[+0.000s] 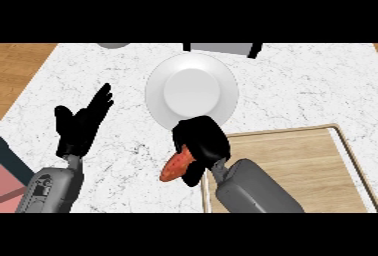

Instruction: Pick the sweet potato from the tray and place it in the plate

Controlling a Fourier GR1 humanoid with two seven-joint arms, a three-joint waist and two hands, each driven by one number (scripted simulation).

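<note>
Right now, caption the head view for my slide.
Right hand holds sweet potato beside the tray, short of the plate; left hand open.

A white, grey-veined marble surface (pixel 295 85) fills most of the frame. Brown wood (pixel 21 65) shows at upper left. Two grey objects are cut off by the top edge: a rounded one (pixel 114 45) and a dark-edged boxy one (pixel 221 48). A pink patch (pixel 9 184) sits at lower left.

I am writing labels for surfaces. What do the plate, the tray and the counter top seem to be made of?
Plate: probably glazed ceramic, plain white and smooth.
Tray: seems wood, light brown with faint grain lines, dull finish.
Counter top: marble or similar stone, white with grey veins.
</note>
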